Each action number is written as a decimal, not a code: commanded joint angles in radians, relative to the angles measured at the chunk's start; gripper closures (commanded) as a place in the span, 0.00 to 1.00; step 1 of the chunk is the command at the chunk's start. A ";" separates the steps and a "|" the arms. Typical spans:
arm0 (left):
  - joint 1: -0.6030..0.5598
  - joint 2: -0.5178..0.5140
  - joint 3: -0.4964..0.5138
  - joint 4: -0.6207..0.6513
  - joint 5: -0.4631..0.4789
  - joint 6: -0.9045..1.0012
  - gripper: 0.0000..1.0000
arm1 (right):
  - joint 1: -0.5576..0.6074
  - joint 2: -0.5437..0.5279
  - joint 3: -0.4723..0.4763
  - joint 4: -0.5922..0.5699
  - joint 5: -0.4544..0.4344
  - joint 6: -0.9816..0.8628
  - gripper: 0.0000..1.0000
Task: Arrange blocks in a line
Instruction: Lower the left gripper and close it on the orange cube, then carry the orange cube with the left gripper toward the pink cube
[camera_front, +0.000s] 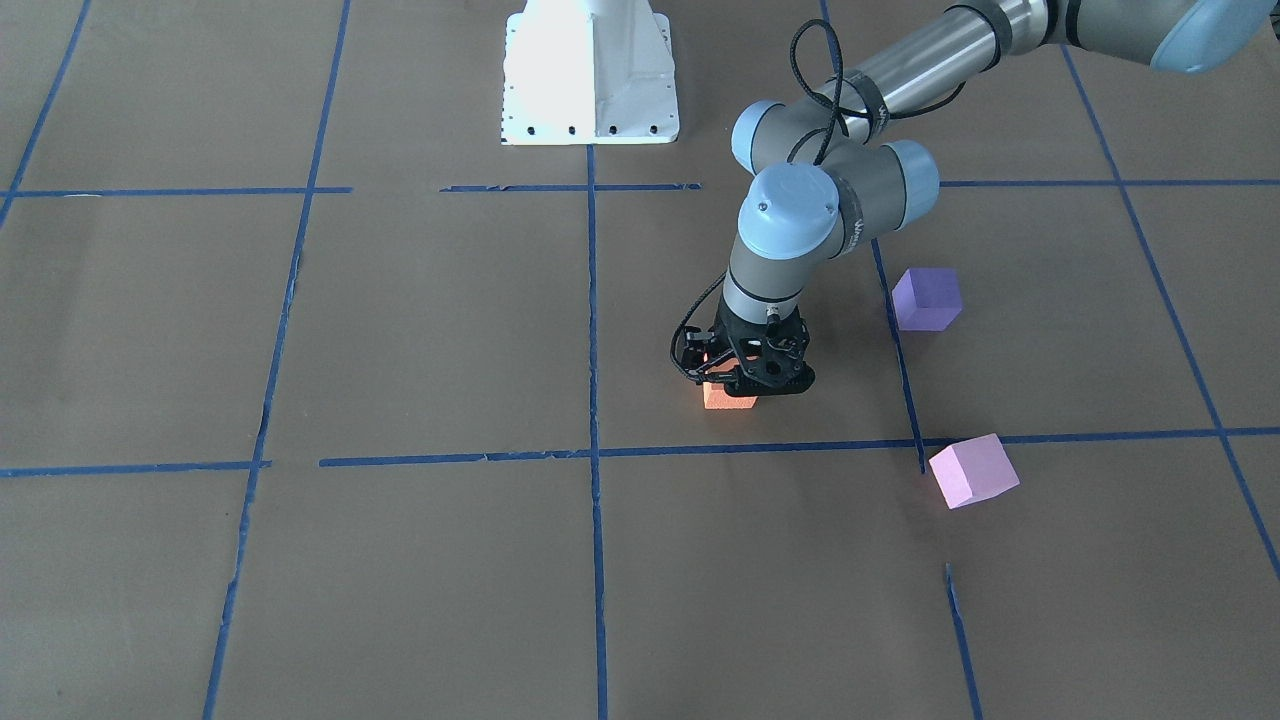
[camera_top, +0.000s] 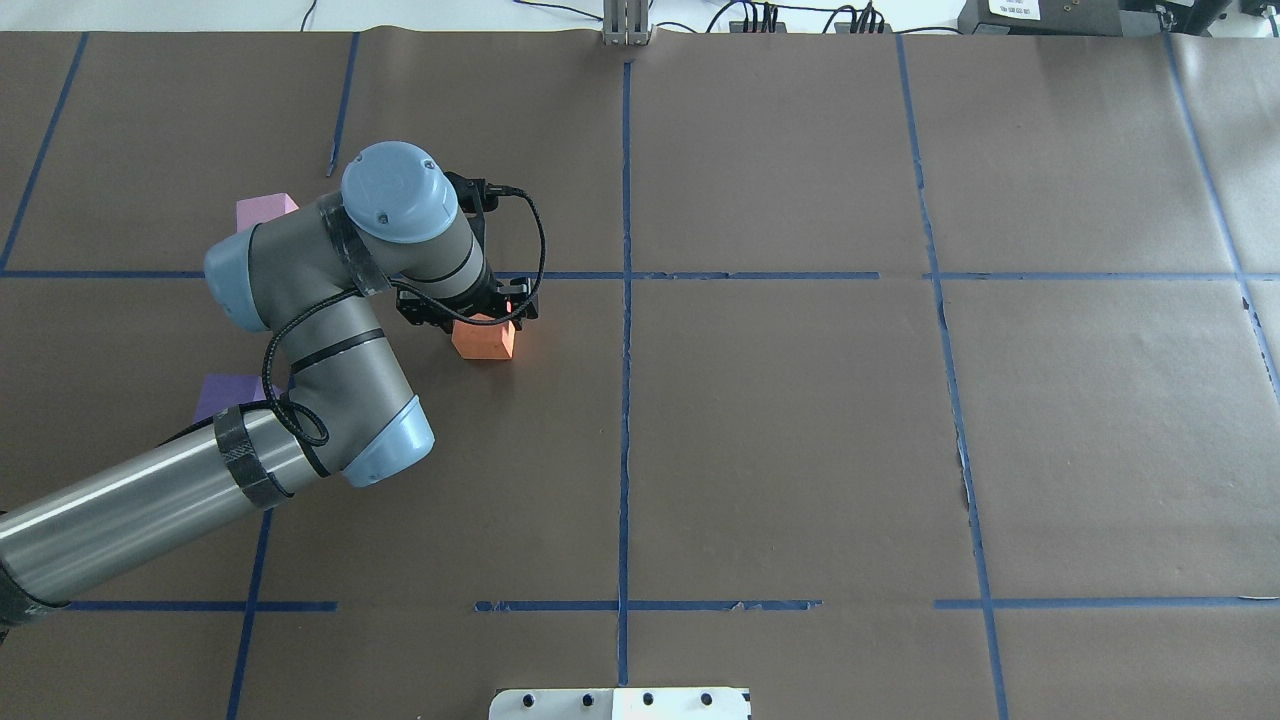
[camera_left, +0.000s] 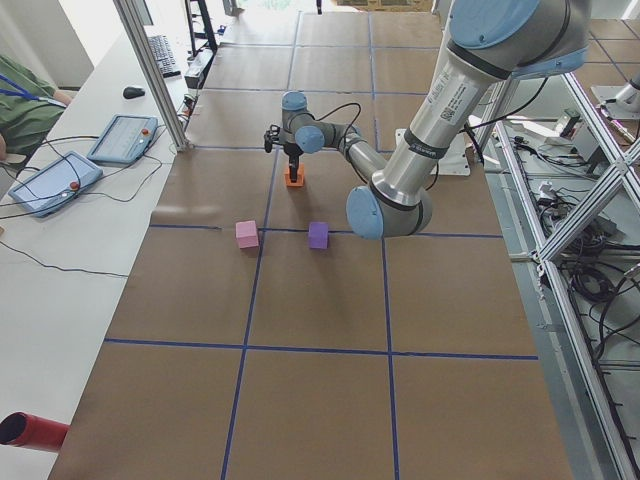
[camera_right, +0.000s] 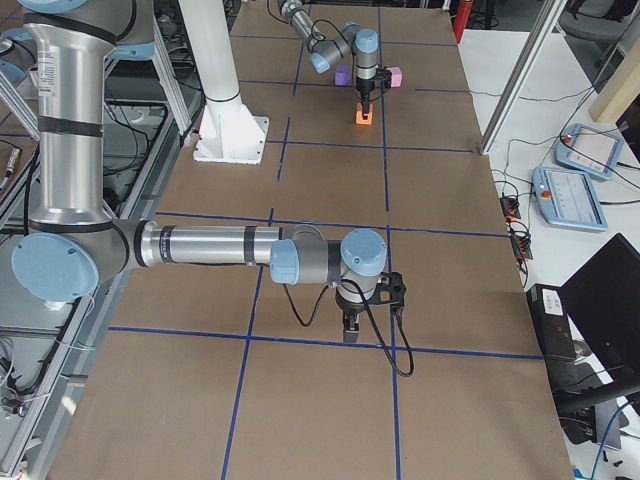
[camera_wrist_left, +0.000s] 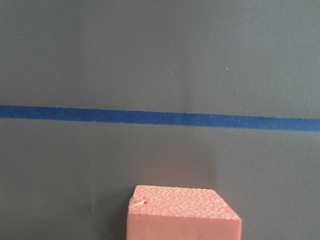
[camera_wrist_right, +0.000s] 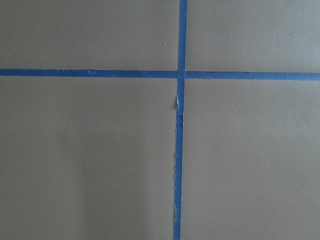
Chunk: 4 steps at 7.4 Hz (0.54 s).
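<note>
The orange block (camera_front: 729, 399) sits low on the brown table, a little short of a blue tape line; it also shows in the overhead view (camera_top: 484, 339) and at the bottom of the left wrist view (camera_wrist_left: 183, 214). My left gripper (camera_front: 742, 384) stands upright over it and is still open, just starting to close. The violet-purple block (camera_front: 927, 299) and the pale pink-lilac block (camera_front: 973, 470) lie apart, further out on my left side. My right gripper (camera_right: 350, 328) shows only in the exterior right view, pointing down near a tape crossing; I cannot tell whether it is open or shut.
The table (camera_top: 800, 420) is brown paper with a blue tape grid (camera_wrist_right: 180, 75). The white robot base plate (camera_front: 590, 75) stands at the robot's edge. Tablets and cables (camera_left: 60, 175) lie beyond the far edge, on the operators' bench.
</note>
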 joint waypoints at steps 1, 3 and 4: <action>0.005 0.002 -0.004 -0.002 0.000 -0.007 0.93 | 0.000 0.000 0.000 0.000 0.000 0.000 0.00; -0.044 0.005 -0.124 0.088 -0.003 -0.001 1.00 | -0.001 0.000 0.000 0.000 0.000 0.000 0.00; -0.067 0.007 -0.195 0.174 -0.007 0.001 1.00 | 0.000 0.000 0.000 0.000 -0.001 0.000 0.00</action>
